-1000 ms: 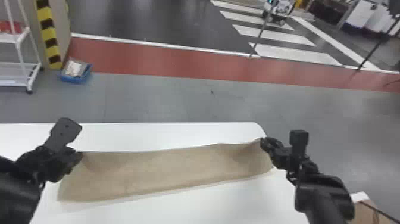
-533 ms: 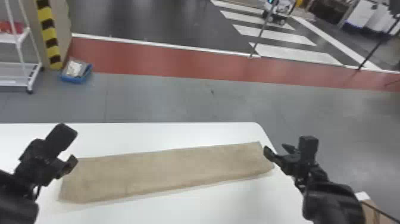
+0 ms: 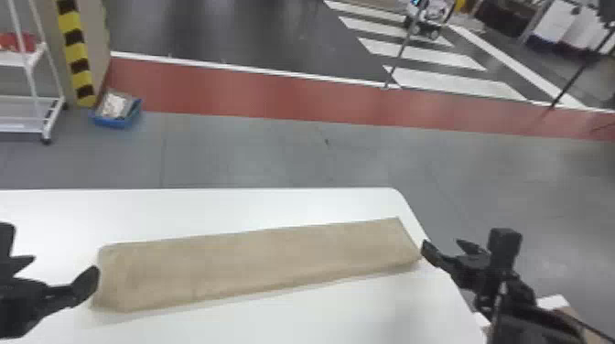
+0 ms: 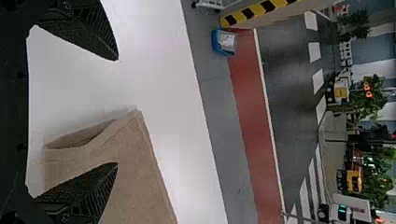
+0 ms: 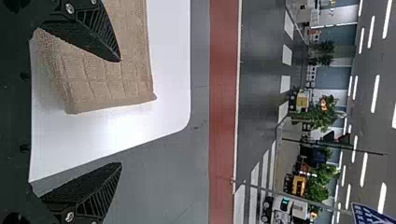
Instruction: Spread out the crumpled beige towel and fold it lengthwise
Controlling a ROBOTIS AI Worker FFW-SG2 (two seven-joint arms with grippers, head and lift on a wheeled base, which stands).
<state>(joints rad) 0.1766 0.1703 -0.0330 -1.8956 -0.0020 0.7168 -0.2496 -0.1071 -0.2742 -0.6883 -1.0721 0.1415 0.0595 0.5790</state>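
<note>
The beige towel lies on the white table as a long, narrow folded strip, slightly slanted, its right end close to the table's right edge. Off the strip's left end is my left gripper, open with nothing between its fingers. My right gripper stands open at the right end, beside the table edge. In the left wrist view, the left gripper is spread wide near the towel's end, where the layers gape a little. In the right wrist view, the right gripper is wide apart near the towel's squared end.
The white table has its rounded far corner at the right. Beyond it on the grey floor are a blue bin and a white rack at the left. A cardboard box sits low at the right.
Both grippers have let go of the towel's ends and opened. The left one has moved outward to the left, the right one outward to the right. The towel's ends have settled flatter.
</note>
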